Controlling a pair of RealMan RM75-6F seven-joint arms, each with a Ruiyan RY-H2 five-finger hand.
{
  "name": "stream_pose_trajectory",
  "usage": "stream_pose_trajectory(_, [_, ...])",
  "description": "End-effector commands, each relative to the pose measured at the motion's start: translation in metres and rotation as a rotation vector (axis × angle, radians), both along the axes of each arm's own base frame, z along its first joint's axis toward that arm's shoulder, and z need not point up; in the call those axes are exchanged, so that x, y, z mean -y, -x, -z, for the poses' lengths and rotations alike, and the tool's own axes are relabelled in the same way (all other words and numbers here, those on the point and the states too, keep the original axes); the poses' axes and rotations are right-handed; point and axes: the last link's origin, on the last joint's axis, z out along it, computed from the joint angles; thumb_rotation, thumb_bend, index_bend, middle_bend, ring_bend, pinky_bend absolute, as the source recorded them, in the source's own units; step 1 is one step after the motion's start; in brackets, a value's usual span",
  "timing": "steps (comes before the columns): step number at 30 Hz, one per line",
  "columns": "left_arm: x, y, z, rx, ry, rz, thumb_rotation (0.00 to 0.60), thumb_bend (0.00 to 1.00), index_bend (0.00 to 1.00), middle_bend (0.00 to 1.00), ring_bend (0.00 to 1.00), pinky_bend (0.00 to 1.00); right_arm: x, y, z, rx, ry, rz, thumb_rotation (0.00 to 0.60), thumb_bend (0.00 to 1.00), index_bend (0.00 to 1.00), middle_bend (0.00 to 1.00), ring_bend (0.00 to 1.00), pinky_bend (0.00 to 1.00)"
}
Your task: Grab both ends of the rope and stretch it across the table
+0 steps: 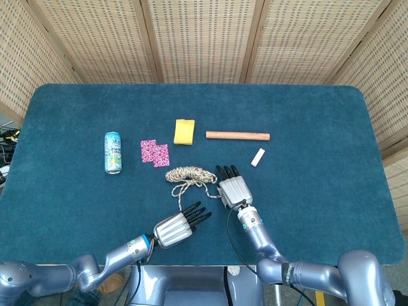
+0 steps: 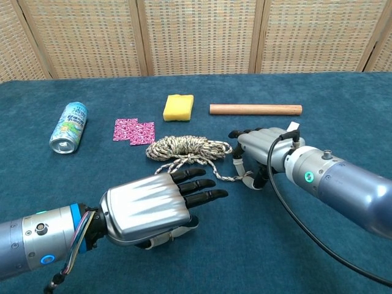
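The speckled rope (image 1: 189, 173) (image 2: 187, 147) lies coiled mid-table. One strand runs right to my right hand (image 1: 233, 189) (image 2: 260, 150), which lies palm down beside the coil and pinches that rope end between thumb and a curled finger. The other fingers stretch out flat. A second strand trails toward the near edge and ends in my left hand (image 1: 175, 228) (image 2: 153, 208). That hand hovers palm down with its fingers apart and holds that strand's end between thumb and finger. In the chest view it hides the strand's tip.
On the blue table (image 1: 319, 191), a drink can (image 1: 113, 152) (image 2: 68, 127) lies at the left. Beyond the rope are pink patterned squares (image 1: 155, 152), a yellow sponge (image 1: 184, 131), a wooden dowel (image 1: 237, 135) and a small white block (image 1: 257, 157).
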Motion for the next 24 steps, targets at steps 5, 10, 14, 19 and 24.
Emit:
stream_pose_trajectory(5, [-0.002,0.002,-0.003,0.0,-0.007,-0.007,0.6,0.41,0.63,0.0,0.0,0.0,0.0,0.0,0.0,-0.003,0.002,0.001,0.6,0.47,0.64,0.0,0.0,0.0])
stream_pose_trajectory(10, [-0.006,0.005,-0.009,0.015,-0.012,-0.034,0.6,0.47,0.64,0.0,0.0,0.0,0.001,0.0,-0.002,-0.002,0.008,0.0,0.6,0.47,0.64,0.0,0.0,0.0])
stream_pose_trajectory(14, [-0.019,0.018,-0.028,0.039,-0.053,-0.086,0.6,0.49,0.65,0.0,0.0,0.0,0.002,0.001,-0.006,-0.011,0.023,-0.011,0.6,0.47,0.64,0.0,0.0,0.0])
stream_pose_trajectory(19, [-0.03,0.04,-0.056,0.043,-0.095,-0.122,0.6,0.49,0.65,0.0,0.0,0.0,0.002,0.0,-0.01,-0.031,0.044,-0.042,0.6,0.48,0.65,0.0,0.0,0.0])
stream_pose_trajectory(24, [-0.044,0.065,-0.081,0.002,-0.166,-0.142,0.6,0.49,0.65,0.0,0.0,0.0,0.005,0.002,-0.015,-0.074,0.084,-0.09,0.6,0.49,0.66,0.0,0.0,0.0])
